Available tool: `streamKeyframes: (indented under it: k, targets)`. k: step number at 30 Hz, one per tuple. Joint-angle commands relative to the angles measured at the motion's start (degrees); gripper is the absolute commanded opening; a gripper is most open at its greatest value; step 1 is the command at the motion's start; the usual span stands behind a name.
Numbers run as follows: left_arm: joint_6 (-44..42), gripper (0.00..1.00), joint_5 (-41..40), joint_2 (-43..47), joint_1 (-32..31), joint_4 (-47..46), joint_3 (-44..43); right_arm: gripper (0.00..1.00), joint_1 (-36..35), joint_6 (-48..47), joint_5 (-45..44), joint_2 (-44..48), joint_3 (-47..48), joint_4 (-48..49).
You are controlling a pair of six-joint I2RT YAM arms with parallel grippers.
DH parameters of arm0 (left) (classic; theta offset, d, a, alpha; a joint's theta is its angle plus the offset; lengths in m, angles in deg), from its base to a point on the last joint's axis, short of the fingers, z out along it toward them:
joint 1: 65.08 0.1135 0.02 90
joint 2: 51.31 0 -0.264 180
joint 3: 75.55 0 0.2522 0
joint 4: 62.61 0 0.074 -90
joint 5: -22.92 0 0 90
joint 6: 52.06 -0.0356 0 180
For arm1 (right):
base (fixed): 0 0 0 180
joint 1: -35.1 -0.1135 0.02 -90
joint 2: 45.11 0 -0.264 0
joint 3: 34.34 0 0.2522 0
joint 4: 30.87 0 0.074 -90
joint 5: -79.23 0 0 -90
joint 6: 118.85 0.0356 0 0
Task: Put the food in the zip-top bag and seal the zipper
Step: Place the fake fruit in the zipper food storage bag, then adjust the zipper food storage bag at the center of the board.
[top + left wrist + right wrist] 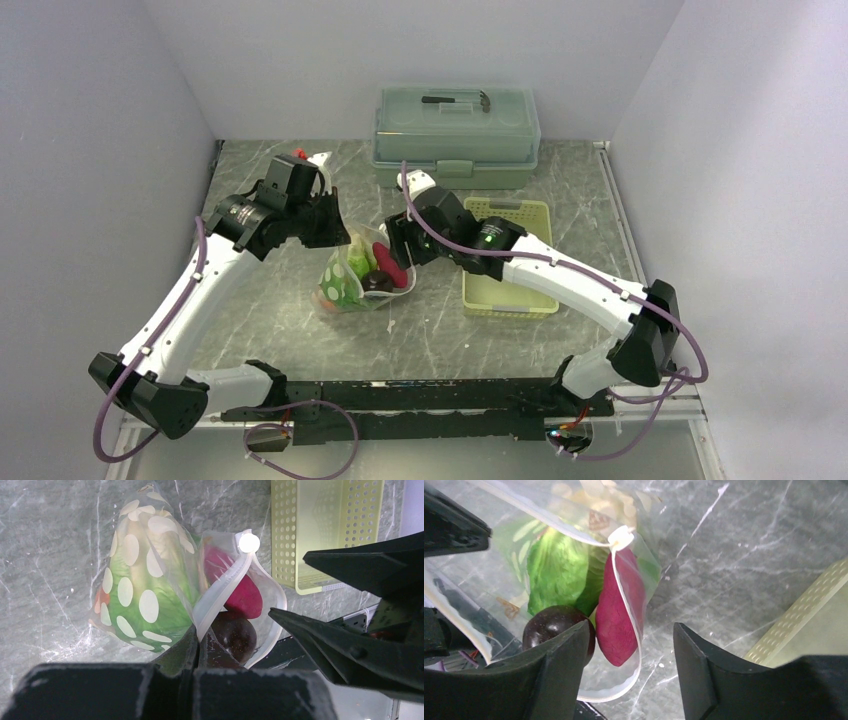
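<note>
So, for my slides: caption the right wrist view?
Open right gripper at the unsealed zip-top bag containing lettuce, magenta root and dark round piece.

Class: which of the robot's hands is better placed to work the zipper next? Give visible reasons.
Right, probably. The right hand stands open and empty beside the mouth of the zip-top bag, near the white slider on its zipper. The left hand is shut on the bag's edge, steadying it.

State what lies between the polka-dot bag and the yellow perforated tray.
In the top view, the right gripper, jaws open, reaches in between the bag and the tray. The right wrist view shows only bare marble table there besides.
</note>
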Motion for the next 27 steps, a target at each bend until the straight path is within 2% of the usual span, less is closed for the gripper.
streamKeyframes:
  k: [1,10,16,19,20,21,22,23,27]
  targets:
    - [0.6,0.0,1.0,-0.5,0.2,-2.6,-2.2,0.61,0.5,5.6,-0.9,1.2,-1.7,-1.5]
    - [0.8,0.0,0.9,-0.4,0.2,-2.9,-2.1,0.48,2.3,8.9,2.4,-0.1,-4.7,-0.7]
    - [1.0,0.0,0.3,0.4,0.2,-2.3,-1.6,0.32,3.0,9.2,5.3,-1.1,-5.0,-0.3]
    - [1.2,0.0,0.0,1.0,0.2,-2.2,-1.4,0.29,3.1,8.8,6.3,-1.6,-4.2,-0.6]
    - [1.2,0.0,-0.1,1.1,0.2,-2.2,-1.3,0.25,3.2,8.7,6.7,-1.8,-3.7,-0.8]
    - [1.3,0.0,-0.1,1.2,0.2,-2.2,-1.3,0.17,3.2,8.5,7.2,-2.0,-3.2,-1.0]
    - [1.3,0.0,-0.1,1.3,0.2,-2.2,-1.3,0.04,3.2,8.3,7.3,-2.2,-2.5,-1.2]
    - [1.3,0.0,-0.2,1.4,0.2,-2.2,-1.3,0.0,3.2,8.0,7.4,-2.3,-1.7,-1.3]
    - [1.5,0.0,0.2,1.6,0.2,-2.5,-0.6,0.0,3.3,4.6,6.7,-2.7,6.0,-4.3]
